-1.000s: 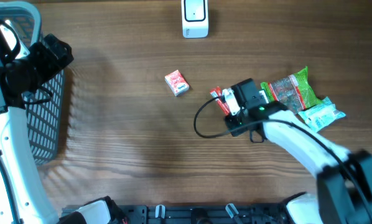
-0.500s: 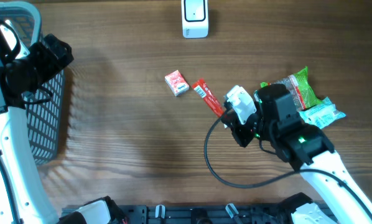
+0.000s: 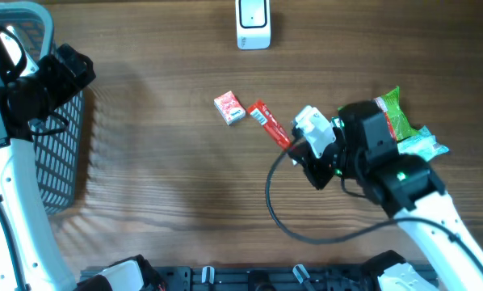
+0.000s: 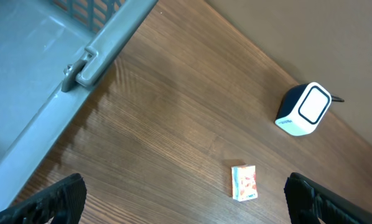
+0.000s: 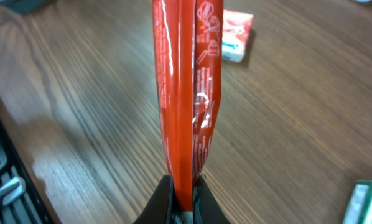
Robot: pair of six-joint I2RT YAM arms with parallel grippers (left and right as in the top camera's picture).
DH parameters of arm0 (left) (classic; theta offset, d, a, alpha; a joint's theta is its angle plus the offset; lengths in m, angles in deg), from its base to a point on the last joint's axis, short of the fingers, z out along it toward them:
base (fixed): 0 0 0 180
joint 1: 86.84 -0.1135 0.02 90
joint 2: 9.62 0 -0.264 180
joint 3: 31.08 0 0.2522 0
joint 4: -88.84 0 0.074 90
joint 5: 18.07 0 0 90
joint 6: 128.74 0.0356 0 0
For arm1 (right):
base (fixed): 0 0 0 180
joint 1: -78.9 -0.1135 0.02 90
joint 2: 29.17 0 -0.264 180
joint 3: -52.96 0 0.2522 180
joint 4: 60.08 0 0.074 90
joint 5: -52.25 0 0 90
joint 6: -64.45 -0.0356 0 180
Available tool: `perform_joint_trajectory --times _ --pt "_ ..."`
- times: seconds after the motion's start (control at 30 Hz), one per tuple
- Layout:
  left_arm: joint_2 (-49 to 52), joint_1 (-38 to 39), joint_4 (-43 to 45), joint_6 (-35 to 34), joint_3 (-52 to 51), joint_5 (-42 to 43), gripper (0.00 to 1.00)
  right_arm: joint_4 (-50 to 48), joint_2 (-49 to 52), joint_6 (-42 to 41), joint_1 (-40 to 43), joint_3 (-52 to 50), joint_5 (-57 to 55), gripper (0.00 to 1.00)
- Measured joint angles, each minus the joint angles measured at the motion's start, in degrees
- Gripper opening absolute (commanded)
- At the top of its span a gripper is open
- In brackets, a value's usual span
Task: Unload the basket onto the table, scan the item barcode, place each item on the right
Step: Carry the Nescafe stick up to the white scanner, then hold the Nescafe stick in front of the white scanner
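A second ago the right gripper (image 3: 291,140) sat low over the red sachet (image 3: 269,125), just left of the heap of packets, with most of the sachet hidden beneath it. Now the sachet is clear of the heap and sticks out from the fingertips toward the far left. Its free end is near the small red-and-white box (image 3: 229,107), though the two do not touch. Since the half-second mark little has moved: the arm has shifted slightly to the right and covers more of the green packet (image 3: 393,114). The left arm, the box and the scanner (image 3: 253,23) have not moved.

In the right wrist view the pincer is clenched on one end of the sachet (image 5: 187,93), which stands up thin and edge-on from the fingers (image 5: 201,190). The box (image 5: 233,36) lies beyond it on the table (image 5: 80,93). The left gripper (image 4: 186,186) is released, its jaws spread wide. It hangs over the table beside the basket (image 4: 80,62), with the scanner (image 4: 304,109) and the box (image 4: 245,182) in its view.

By count there are:
- two arms
- one scanner at the far edge
- one basket (image 3: 60,153) at the left
- one red sachet
- one small box
- one green packet
- one pale blue-green packet (image 3: 426,145) at the right
- one black cable (image 3: 283,214) looping near the right arm
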Motion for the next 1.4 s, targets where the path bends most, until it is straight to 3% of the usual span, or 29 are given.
perform_joint_trajectory --times 0.27,0.47,0.73,0.77,0.83,0.93,1.03,1.17,1.4 --pt "0.0 0.0 0.0 0.0 0.0 0.0 1.00 20.2 18.9 -1.2 0.0 37.1 -12.8 0.04" --pt "0.0 0.0 0.0 0.0 0.0 0.0 1.00 25.3 35.7 -0.8 -0.5 59.8 -27.7 0.04" --pt "0.0 0.0 0.0 0.0 0.0 0.0 1.00 2.1 54.5 9.0 -6.7 64.2 -57.0 0.04" --pt "0.0 0.0 0.0 0.0 0.0 0.0 1.00 -6.1 59.4 14.9 -7.9 64.3 -65.2 0.04" --pt "0.0 0.0 0.1 0.0 0.0 0.0 1.00 -12.0 63.4 21.3 -8.6 64.0 -71.5 0.04" --pt "0.0 0.0 0.2 0.0 0.0 0.0 1.00 -33.3 70.8 36.4 -8.7 64.3 -81.9 0.04" --pt "0.0 0.0 0.0 0.0 0.0 0.0 1.00 -46.8 76.8 51.8 -8.4 64.3 -88.9 0.04" --pt "0.0 0.0 0.0 0.0 0.0 0.0 1.00 -50.3 81.4 62.8 -8.1 64.3 -92.0 0.04" --pt "0.0 0.0 0.0 0.0 0.0 0.0 1.00 -50.8 85.1 69.7 -8.3 64.3 -93.2 0.04"
